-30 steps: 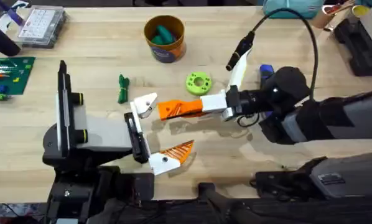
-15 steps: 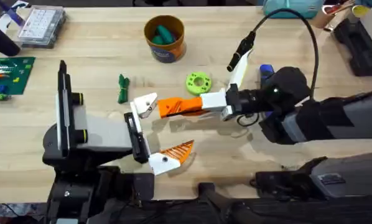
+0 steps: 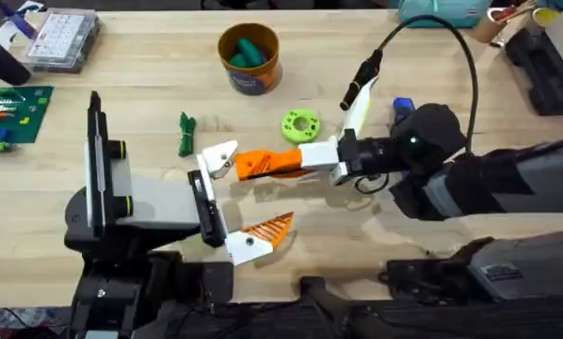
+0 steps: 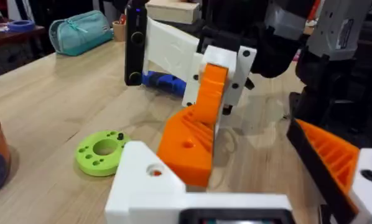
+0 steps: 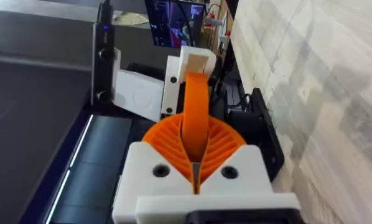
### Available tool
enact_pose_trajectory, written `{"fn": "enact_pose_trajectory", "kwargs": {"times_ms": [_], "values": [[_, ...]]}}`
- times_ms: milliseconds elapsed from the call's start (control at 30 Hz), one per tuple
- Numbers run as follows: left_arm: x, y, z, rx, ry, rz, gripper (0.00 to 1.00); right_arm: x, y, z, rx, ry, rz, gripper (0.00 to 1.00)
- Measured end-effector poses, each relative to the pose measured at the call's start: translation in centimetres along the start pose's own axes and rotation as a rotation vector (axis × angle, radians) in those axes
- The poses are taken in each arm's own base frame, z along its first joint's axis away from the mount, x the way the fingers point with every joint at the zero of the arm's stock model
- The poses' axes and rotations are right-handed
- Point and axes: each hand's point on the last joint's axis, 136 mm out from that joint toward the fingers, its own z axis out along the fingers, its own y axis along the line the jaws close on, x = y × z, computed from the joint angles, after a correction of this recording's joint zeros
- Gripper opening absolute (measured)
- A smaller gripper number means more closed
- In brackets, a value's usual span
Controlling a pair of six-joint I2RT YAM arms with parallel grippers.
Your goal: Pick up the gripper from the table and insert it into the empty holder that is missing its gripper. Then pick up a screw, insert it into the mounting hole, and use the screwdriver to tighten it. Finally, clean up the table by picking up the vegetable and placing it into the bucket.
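- While the right gripper [image 3: 272,164] pinches the orange gripper [image 3: 263,164] flat between its ribbed pads, the step in hand looks like the insertion: the wedge's tip is just beside the white holder [image 3: 218,160], touching it or nearly so
- That holder sits on the left gripper [image 3: 233,202], whose jaws stand wide apart with nothing between them; its other finger [image 3: 260,234] already wears an orange tip, so the bare bracket ahead of the right claw is the one to fill
- Next move, as I judge it, calls for a straight push along the wedge's length with the part square to the bracket, so the mounting hole [image 4: 155,170] lines up
- Left wrist view shows the orange part [image 4: 195,134] coming at the bracket's face and that dark hole, which the overhead cannot resolve
- Right wrist view shows the part [image 5: 195,115] clamped edge-on between the closed ribbed pads [image 5: 164,149]
- Overhead alone gives the layout: vegetable [image 3: 185,133] beyond the holder, bucket [image 3: 249,58] farther off, lime-green ring [image 3: 299,124] beside the right claw, the screwdriver [image 3: 403,109] back by its wrist
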Motion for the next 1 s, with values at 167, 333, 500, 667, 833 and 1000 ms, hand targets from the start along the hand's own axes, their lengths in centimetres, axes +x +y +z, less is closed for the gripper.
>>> {"fn": "enact_pose_trajectory", "kwargs": {"times_ms": [167, 333, 500, 667, 833, 1000], "values": [[0.0, -0.01, 0.0, 0.0, 0.0, 0.0, 0.99, -0.24, -0.01, 0.06, 0.001, -0.016, 0.009, 0.01], [0.0, 0.0, 0.0, 0.0, 0.0, 0.0, 0.99, -0.22, 0.02, 0.49, 0.0, -0.028, 0.015, 0.01], [0.0, 0.0, 0.0, 0.0, 0.0, 0.0, 0.99, -0.25, 0.02, 0.63, 0.0, -0.035, 0.018, 0.01], [0.0, 0.0, 0.0, 0.0, 0.0, 0.0, 0.99, -0.28, 0.01, 0.71, 0.0, -0.039, 0.019, 0.01], [0.0, -0.01, 0.0, 0.0, 0.0, 0.0, 0.99, -0.09, 0.05, 0.85, -0.001, -0.032, 0.022, 0.01], [0.0, 0.0, 0.0, 0.0, 0.0, 0.0, 0.99, -0.11, 0.04, 0.85, -0.001, -0.033, 0.022, 0.01]]}}
